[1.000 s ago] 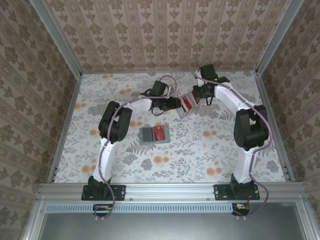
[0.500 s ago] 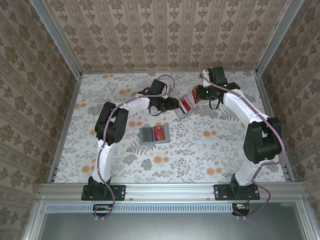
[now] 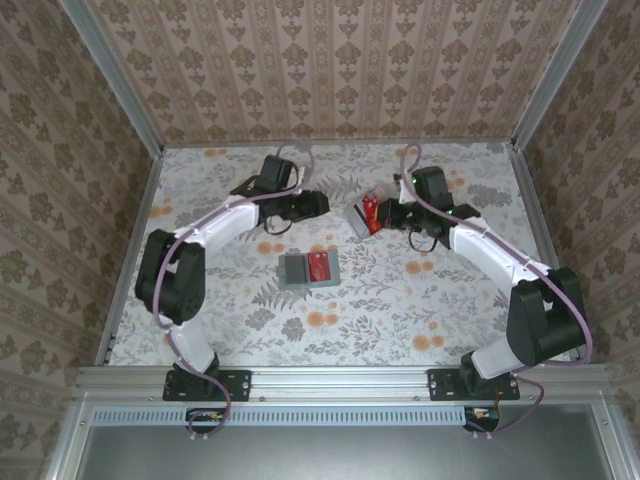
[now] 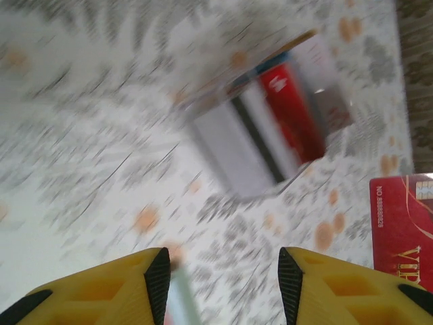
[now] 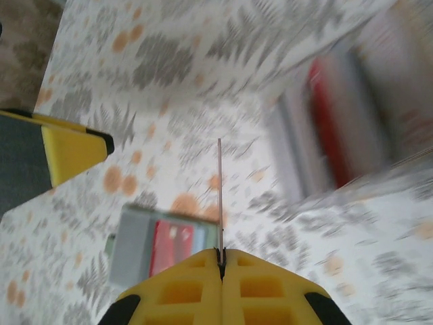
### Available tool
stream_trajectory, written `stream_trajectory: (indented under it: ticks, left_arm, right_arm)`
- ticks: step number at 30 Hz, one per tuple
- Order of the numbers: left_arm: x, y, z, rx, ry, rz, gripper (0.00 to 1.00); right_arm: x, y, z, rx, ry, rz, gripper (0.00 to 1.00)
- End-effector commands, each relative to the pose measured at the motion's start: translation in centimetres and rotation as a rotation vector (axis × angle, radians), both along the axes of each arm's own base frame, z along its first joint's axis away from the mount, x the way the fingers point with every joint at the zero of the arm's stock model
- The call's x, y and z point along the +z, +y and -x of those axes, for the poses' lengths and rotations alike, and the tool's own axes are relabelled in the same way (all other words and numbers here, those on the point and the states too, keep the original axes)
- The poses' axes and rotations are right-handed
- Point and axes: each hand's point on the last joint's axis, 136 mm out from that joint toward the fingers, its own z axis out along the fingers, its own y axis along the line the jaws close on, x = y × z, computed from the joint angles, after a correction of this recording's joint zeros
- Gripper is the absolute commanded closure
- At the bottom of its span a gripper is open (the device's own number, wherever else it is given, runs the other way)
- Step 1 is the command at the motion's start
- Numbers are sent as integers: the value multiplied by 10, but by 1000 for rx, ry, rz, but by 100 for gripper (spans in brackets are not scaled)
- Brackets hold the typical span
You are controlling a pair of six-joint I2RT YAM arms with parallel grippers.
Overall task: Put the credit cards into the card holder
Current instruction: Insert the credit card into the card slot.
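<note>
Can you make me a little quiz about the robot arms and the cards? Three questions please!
1. True or false: the right gripper is shut on a thin card seen edge-on.
2. Pick one: what colour is the card lying in the open card holder? A) red B) blue C) green
3. One word: is the left gripper open or shut?

Key: 1 true; 2 A; 3 open.
</note>
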Motion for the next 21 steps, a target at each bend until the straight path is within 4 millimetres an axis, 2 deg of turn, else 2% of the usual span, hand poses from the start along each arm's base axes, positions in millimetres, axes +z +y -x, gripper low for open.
stream_trajectory:
  ticks: [1,2,5,11,13,15,21]
  left_arm:
    - [-26,37,25,38,36,-90,52]
    - [-32,54,29,73,49,-104,52]
    - [-46,84,50,115,92,-136,53]
    - [-80,129,83,196,212,-169,60]
    - [-87,135,87,213,225,-172,63]
    - [-92,133,89,211,243,-155,64]
    - [-109,128,98,197,290,-139,67]
  right_arm:
    - [5,36,14,51,-12,-97,96]
    - [-1,45,19,64,-2,-113,96]
    - [-23,69,31,90,44,-161,96]
    - [-71,111,45,118,138,-230,96]
    - [-82,123,48,133,160,-238,96]
    - [-89,132,47,139,172,-250,96]
    - [-104,140,49,140,203,-258,96]
